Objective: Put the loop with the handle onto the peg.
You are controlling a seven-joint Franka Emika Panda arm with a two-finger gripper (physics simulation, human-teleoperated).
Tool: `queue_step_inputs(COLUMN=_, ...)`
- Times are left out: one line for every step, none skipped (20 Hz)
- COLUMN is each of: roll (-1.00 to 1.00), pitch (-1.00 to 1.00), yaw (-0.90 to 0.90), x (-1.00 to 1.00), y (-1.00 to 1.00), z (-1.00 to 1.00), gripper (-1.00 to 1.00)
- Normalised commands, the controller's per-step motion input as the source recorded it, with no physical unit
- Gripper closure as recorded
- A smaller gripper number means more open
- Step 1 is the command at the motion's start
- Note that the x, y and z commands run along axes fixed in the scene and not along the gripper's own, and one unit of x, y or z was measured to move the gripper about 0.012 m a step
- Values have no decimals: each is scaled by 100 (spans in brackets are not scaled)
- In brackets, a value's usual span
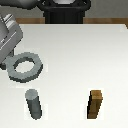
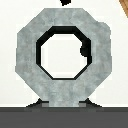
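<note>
The loop with the handle is a flat grey-green ring, held over the table at the exterior view's left. My gripper is shut on its stubby tab from the left side. The peg, a short upright dark grey cylinder, stands on the table nearer the camera than the ring and apart from it. In the wrist view the ring fills the picture, with its tab towards the dark gripper body. A small dark spot shows at the hole's edge; I cannot tell what it is.
A brown wooden block stands upright on the white table at the exterior view's right, level with the peg. The arm's dark base is at the table's far edge.
</note>
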Motion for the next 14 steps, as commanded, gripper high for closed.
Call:
queue_step_inputs(roll=0, pitch=0, yaw=0, x=100, y=0, z=0, gripper=100)
queue_step_inputs(roll=0, pitch=0, yaw=0, x=100, y=0, z=0, gripper=100)
queue_step_inputs(roll=0, pitch=0, yaw=0, x=100, y=0, z=0, gripper=100)
queue_step_inputs(roll=0, pitch=0, yaw=0, x=100, y=0, z=0, gripper=100)
queue_step_inputs(roll=0, pitch=0, yaw=0, x=0, y=0, z=0, gripper=100)
queue_step_inputs(roll=0, pitch=0, yaw=0, x=0, y=100, z=0, gripper=100)
queue_step_inputs(roll=0, pitch=0, yaw=0, x=0, y=0, z=-100, gripper=100)
queue_step_inputs(roll=0, pitch=0, yaw=0, x=0, y=0, z=-100, gripper=100)
queue_step_inputs(roll=0, pitch=0, yaw=0, x=0, y=0, z=-100, gripper=100)
queue_step_inputs(roll=0, pitch=0, yaw=0, x=0, y=0, z=-100, gripper=100)
queue_step_inputs(roll=0, pitch=0, yaw=0, x=0, y=0, z=-100, gripper=100)
queue_step_inputs(roll=0, pitch=0, yaw=0, x=0, y=0, z=-100, gripper=100)
queue_step_inputs(roll=0, pitch=0, yaw=0, x=100, y=0, z=0, gripper=100)
queue_step_inputs(roll=0, pitch=0, yaw=0, x=0, y=0, z=-100, gripper=100)
